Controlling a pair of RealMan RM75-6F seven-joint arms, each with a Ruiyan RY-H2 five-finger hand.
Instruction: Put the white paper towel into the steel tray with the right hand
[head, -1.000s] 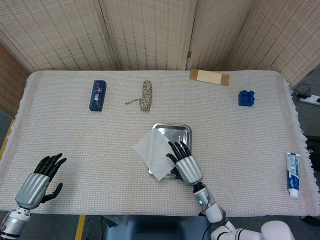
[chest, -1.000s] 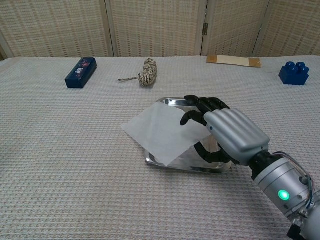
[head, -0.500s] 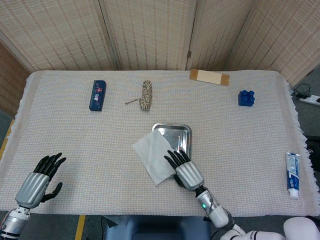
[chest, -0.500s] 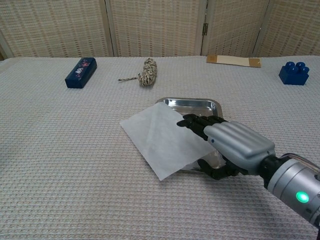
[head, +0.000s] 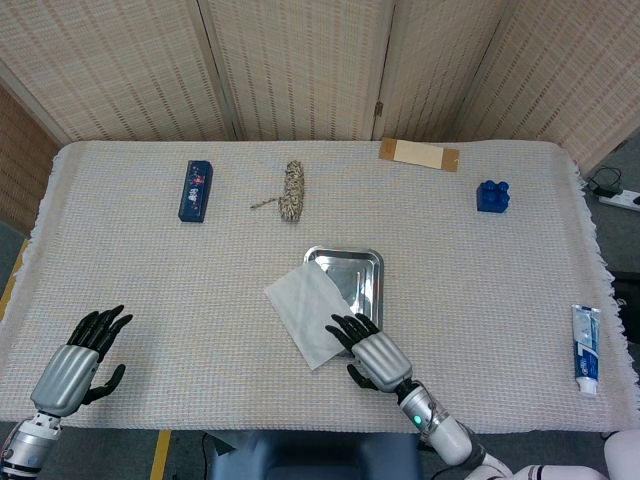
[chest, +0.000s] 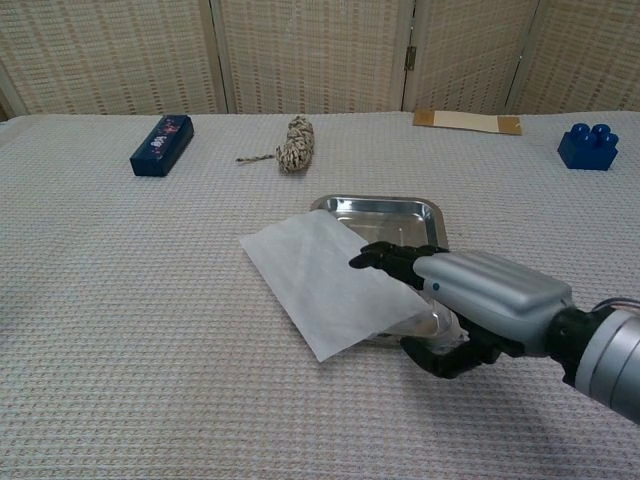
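Whereas a second ago the right hand (chest: 470, 310) lay over the steel tray (chest: 400, 210) with fingers on the sheet, it has since drawn back toward the robot and now sits at the tray's near edge, leaving more of the tray floor exposed.

Item, right hand: nearest the robot, low over the surface (head: 150, 300), palm down, fingers (chest: 385, 257) extended and slightly spread, pointing away toward the far left. Fingertips rest on or just above the near right corner of the towel; thumb tucked below. Holds nothing that can be made out; whether the tips actually press the paper cannot be told.

Item, left hand (head: 75, 365): near left corner of the surface, fingers apart, holding nothing, well apart from the work.

Item, white paper towel (head: 308, 310): flat sheet lying askew, its right part draped over the tray's left and near rim, the rest on the cloth to the left. Judged only partly in the tray; the withdrawal suggests release, yet the placement looks incomplete.

Item, far row: blue box (head: 195, 189), rope bundle (head: 291, 192), cardboard strip (head: 418, 154), blue brick (head: 492, 195). Toothpaste tube (head: 586, 349) at the right edge.
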